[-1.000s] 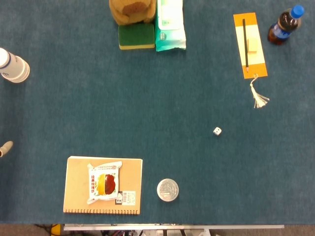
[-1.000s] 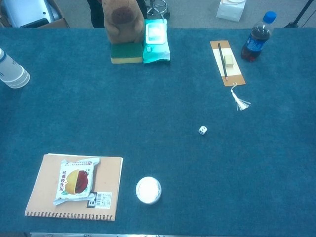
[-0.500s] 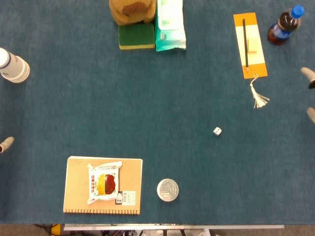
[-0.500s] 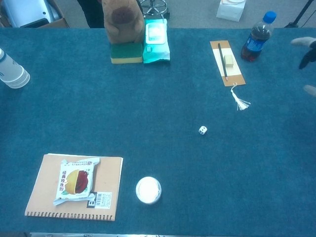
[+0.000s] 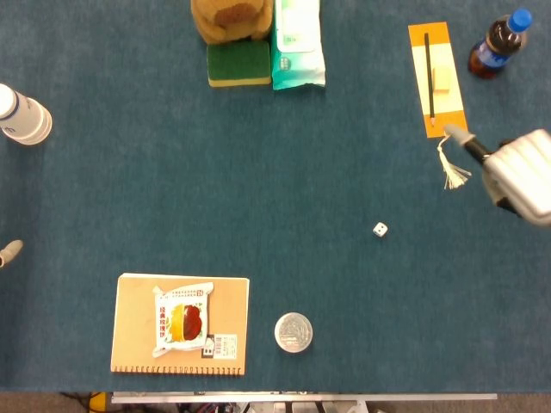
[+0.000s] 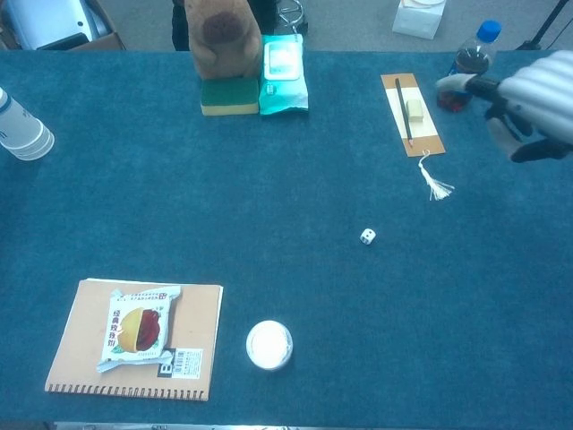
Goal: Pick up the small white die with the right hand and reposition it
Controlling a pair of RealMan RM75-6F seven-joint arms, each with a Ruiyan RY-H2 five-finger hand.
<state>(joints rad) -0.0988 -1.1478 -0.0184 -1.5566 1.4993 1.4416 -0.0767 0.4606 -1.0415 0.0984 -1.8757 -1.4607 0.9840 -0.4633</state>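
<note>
The small white die (image 5: 380, 229) lies alone on the blue table cloth, right of centre; the chest view shows the die (image 6: 367, 236) as well. My right hand (image 5: 518, 175) hovers at the right edge, up and to the right of the die and well apart from it. Its fingers are spread and it holds nothing. In the chest view the right hand (image 6: 526, 100) hangs in front of the cola bottle. Of my left hand only a fingertip (image 5: 9, 252) shows at the left edge.
An orange bookmark (image 5: 437, 77) with a pencil, eraser and white tassel (image 5: 451, 169) lies just left of the right hand. A cola bottle (image 5: 495, 45) stands far right. Plush toy on a sponge (image 5: 238, 64), wipes pack (image 5: 298, 47), white bottle, notebook with snack packet (image 5: 181, 323), round tin (image 5: 293, 332).
My right hand has come further in from the right edge toward the bookmark's tassel. The die has not moved. The left fingertip stays at the left edge.
</note>
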